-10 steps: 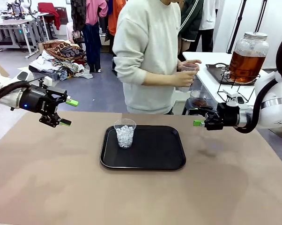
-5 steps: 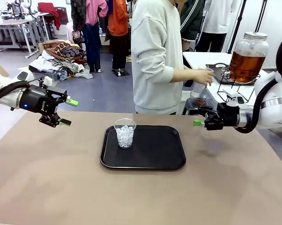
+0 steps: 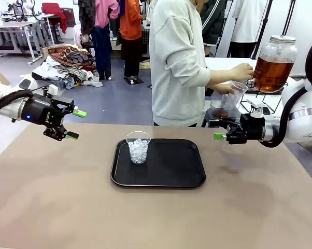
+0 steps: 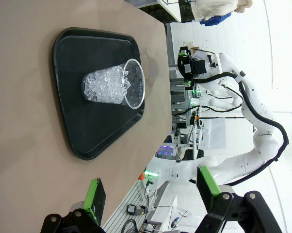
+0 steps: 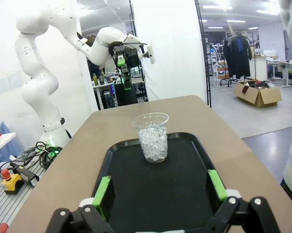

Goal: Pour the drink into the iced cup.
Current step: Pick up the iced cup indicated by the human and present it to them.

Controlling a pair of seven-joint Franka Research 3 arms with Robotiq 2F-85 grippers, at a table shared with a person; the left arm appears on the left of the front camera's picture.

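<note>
A clear plastic cup of ice (image 3: 138,147) stood on a black rectangular tray (image 3: 182,171). The left hand (image 3: 75,124) and right hand (image 3: 217,129) hovered either side, fingers apart, empty; the amber-brown drink (image 3: 270,72) sat in a glass jar (image 3: 277,49) beyond.

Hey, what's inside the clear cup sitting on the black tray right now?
Ice cubes fill most of the clear cup, and no liquid shows among them. The cup stands on the black tray. The cup's bottom is hidden beneath the ice.
</note>
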